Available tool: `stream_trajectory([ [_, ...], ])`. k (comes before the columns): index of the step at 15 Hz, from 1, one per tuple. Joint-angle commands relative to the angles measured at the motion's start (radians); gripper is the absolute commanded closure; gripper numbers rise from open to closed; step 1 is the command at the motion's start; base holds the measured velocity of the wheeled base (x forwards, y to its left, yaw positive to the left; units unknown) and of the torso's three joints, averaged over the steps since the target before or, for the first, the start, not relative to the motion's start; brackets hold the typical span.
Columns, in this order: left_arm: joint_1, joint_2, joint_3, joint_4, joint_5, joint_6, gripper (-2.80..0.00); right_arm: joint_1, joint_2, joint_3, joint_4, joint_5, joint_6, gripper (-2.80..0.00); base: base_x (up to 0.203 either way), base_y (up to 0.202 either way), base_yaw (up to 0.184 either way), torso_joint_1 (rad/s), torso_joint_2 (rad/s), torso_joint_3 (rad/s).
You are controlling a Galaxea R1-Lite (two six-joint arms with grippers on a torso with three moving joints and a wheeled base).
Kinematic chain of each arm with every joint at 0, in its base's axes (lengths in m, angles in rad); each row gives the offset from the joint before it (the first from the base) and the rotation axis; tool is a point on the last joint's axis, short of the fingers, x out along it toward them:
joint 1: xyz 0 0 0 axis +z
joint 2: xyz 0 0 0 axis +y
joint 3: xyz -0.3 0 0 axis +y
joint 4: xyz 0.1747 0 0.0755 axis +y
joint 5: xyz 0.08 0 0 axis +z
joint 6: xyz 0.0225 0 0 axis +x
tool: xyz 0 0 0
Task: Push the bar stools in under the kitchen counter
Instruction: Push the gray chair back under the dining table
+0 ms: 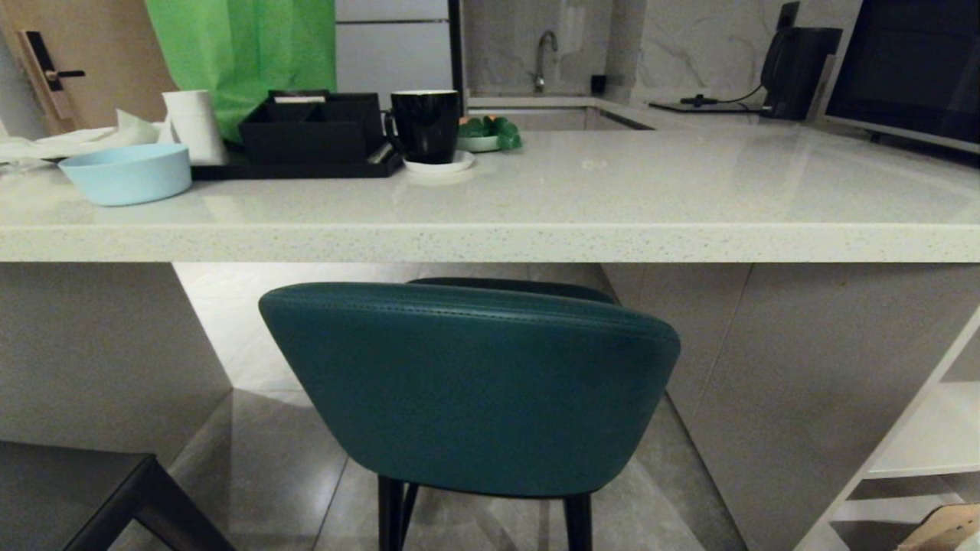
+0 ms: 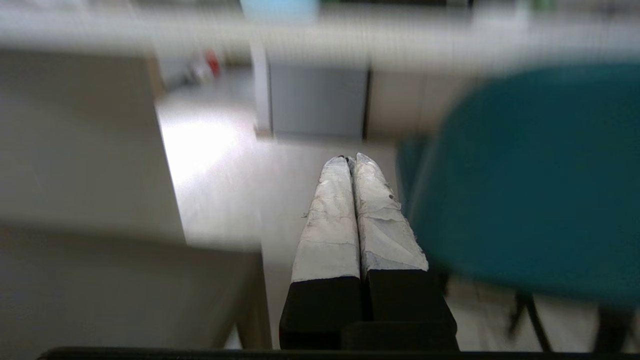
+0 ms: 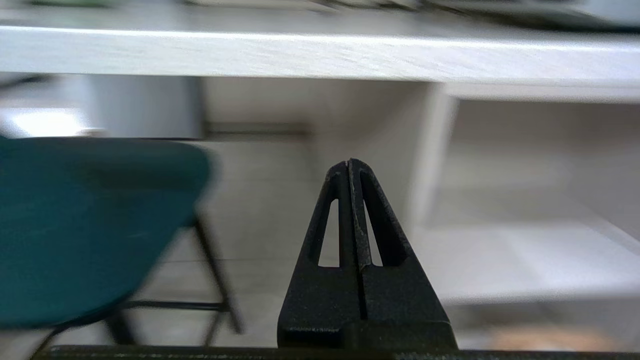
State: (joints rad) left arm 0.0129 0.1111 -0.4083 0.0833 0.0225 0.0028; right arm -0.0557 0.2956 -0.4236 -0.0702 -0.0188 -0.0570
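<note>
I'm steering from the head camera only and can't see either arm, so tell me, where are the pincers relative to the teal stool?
Observer: The left pincer sits shut beside the teal stool, apart from its back.
Operator: And the right one?
Observer: The right pincer is shut too, on the stool's other side, holding nothing.
Operator: What's ahead of it?
Observer: The counter edge above, and open white shelving below it.
</note>
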Motion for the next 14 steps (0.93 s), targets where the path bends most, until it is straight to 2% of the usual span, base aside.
stream_trajectory([
  [1, -0.006, -0.111, 0.065, 0.05, -0.004, 0.009, 0.0, 0.016, -0.04, 0.012, 0.002, 0.033, 0.0, 0.0, 0.0, 0.0, 0.0, 0.0, 0.0, 0.0],
  [4, -0.008, -0.113, 0.142, 0.062, -0.035, 0.014, 0.0, 0.026, -0.064, 0.122, -0.012, 0.031, -0.038, 0.0, 0.0, 0.0, 0.0, 0.0, 0.0, 0.0],
  [6, -0.008, -0.113, 0.201, 0.062, -0.065, 0.014, 0.0, 0.047, -0.132, 0.187, -0.018, 0.058, -0.05, 0.0, 0.0, 0.0, 0.0, 0.0, 0.0, 0.0],
  [7, -0.008, -0.113, 0.227, 0.062, -0.069, 0.016, 0.0, 0.056, -0.179, 0.207, 0.002, 0.101, -0.063, 0.0, 0.0, 0.0, 0.0, 0.0, 0.0, 0.0],
  [9, -0.007, -0.113, 0.248, 0.061, -0.078, 0.017, 0.0, 0.062, -0.283, 0.227, 0.131, 0.139, -0.083, 0.0, 0.0, 0.0, 0.0, 0.0, 0.0, 0.0],
  [10, -0.007, -0.113, 0.268, 0.061, -0.077, 0.022, 0.0, 0.063, -0.3, 0.244, 0.16, 0.136, -0.076, 0.0, 0.0, 0.0, 0.0, 0.0, 0.0, 0.0],
  [11, -0.007, -0.113, 0.289, 0.051, -0.078, 0.064, 0.0, 0.063, -0.298, 0.29, 0.151, 0.122, -0.065, 0.0, 0.0, 0.0, 0.0, 0.0, 0.0, 0.0],
  [12, -0.007, -0.113, 0.325, 0.003, -0.079, 0.111, 0.0, 0.063, -0.296, 0.352, 0.113, 0.108, -0.064, 0.0, 0.0, 0.0, 0.0, 0.0, 0.0, 0.0],
  [14, -0.007, -0.112, 0.411, -0.115, -0.071, 0.135, 0.0, 0.063, -0.296, 0.425, 0.049, 0.048, -0.066, 0.0, 0.0, 0.0, 0.0, 0.0, 0.0, 0.0],
])
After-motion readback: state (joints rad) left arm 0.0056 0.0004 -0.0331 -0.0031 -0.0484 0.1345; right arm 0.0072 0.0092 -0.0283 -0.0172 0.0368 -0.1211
